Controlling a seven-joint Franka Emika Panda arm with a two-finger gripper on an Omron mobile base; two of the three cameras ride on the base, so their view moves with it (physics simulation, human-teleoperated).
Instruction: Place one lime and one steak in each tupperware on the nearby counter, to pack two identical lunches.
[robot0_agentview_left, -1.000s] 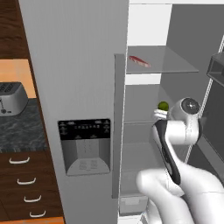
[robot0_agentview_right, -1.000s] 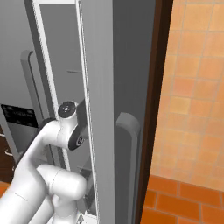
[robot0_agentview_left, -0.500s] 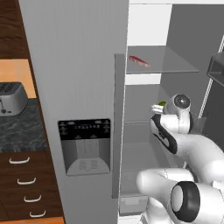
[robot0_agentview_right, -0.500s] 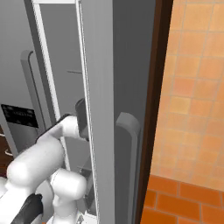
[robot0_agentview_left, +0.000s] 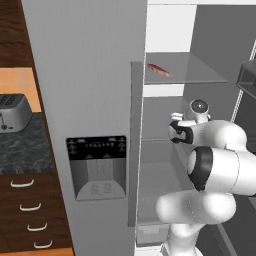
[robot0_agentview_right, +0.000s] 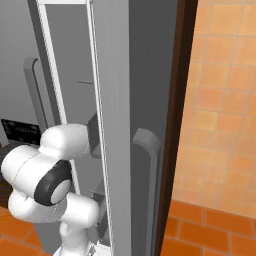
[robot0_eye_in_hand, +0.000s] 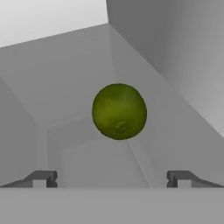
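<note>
Change: since a second ago we see the arm folded in closer to the base, the elbow now bulking large in the left base view, and the hand pushed deeper between the fridge shelves; the lime that showed beside the wrist then is now hidden behind the hand in that view.
Arm: we see the white arm (robot0_agentview_left: 215, 170) rising from the lower right of the left base view, wrist turned into the open fridge compartment.
Gripper: in the hand view the gripper (robot0_eye_in_hand: 113, 178) has its jaws spread wide, one dark fingertip (robot0_eye_in_hand: 41, 178) at the lower left and the other at the lower right, nothing between them.
Lime: we note the lime (robot0_eye_in_hand: 119, 112) centred ahead of the fingertips in the hand view, apart from both, on a pale grey shelf floor near the back corner of the compartment.
Fridge door: the grey fridge door (robot0_agentview_left: 85, 100) with its dispenser panel (robot0_agentview_left: 97, 165) stands left of the arm in the left base view; in the right base view we see its edge and a handle.
Steak: one steak (robot0_agentview_left: 159, 69) lies on the glass shelf (robot0_agentview_left: 190, 75) above the hand, well apart from it.
Counter: the counter (robot0_agentview_left: 22, 150) sits at the far left, with drawers below it and a silver toaster (robot0_agentview_left: 12, 112) on top.
</note>
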